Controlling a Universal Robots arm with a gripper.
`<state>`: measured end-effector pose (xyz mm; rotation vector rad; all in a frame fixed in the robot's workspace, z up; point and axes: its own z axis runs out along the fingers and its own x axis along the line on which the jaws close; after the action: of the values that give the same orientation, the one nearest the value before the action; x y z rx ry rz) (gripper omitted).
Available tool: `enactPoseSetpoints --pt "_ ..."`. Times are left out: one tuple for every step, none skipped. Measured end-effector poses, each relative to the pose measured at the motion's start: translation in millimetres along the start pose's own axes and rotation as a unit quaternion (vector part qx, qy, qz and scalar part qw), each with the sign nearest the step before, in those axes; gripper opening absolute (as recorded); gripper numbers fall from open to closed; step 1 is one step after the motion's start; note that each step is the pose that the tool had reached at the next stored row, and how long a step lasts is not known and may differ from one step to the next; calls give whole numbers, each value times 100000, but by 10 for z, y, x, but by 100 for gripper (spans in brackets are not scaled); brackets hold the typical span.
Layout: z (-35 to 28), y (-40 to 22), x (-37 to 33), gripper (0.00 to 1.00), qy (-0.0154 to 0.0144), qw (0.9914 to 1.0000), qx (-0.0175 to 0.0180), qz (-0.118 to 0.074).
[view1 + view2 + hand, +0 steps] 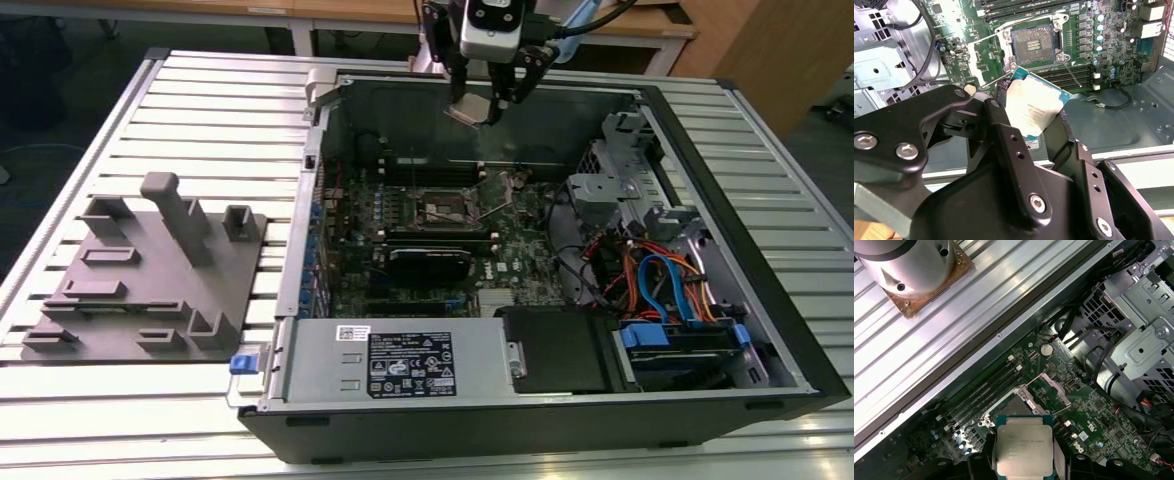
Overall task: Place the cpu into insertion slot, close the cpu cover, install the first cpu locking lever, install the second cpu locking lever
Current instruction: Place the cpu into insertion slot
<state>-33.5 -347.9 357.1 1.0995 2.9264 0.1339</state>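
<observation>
While aloft, cpu (1025, 451) in hand (479, 106)

In the exterior view, the black-fingered gripper (481, 106) runs off the top edge of the frame. The small flat square cpu with a silver-grey metal top (469, 111) pinched between its fingers is too small for its markings to be told. In the second wrist view, the gripper's black linkage covers the cpu's near corner and sides. In the first wrist view, the picture's edge cuts the cpu off, and the cpu hides part of the small square dark insertion slot with a silvery rim (1013, 406).
</observation>
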Motion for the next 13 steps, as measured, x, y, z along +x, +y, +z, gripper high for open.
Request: enactPoseSetpoints --pt "0 0 0 54 -1 100000 0 -1" --pt "0 0 0 54 -1 100000 1 2" --pt "0 0 0 54 0 100000 2 2" --pt "0 0 0 54 -2 100000 1 16" --pt "0 0 0 54 -4 100000 -2 54" --pt "0 0 0 54 -9 100000 -1 112" --pt "0 0 0 54 -16 100000 -4 185" --pt "0 0 0 54 -24 100000 -4 283" --pt "0 0 0 54 -33 99999 -6 395" --pt "0 0 0 54 -46 99999 -9 528" --pt "0 0 0 54 -57 99998 -16 686" --pt "0 0 0 54 -72 99996 -18 865" --pt "0 0 0 54 -92 99994 -15 1069"
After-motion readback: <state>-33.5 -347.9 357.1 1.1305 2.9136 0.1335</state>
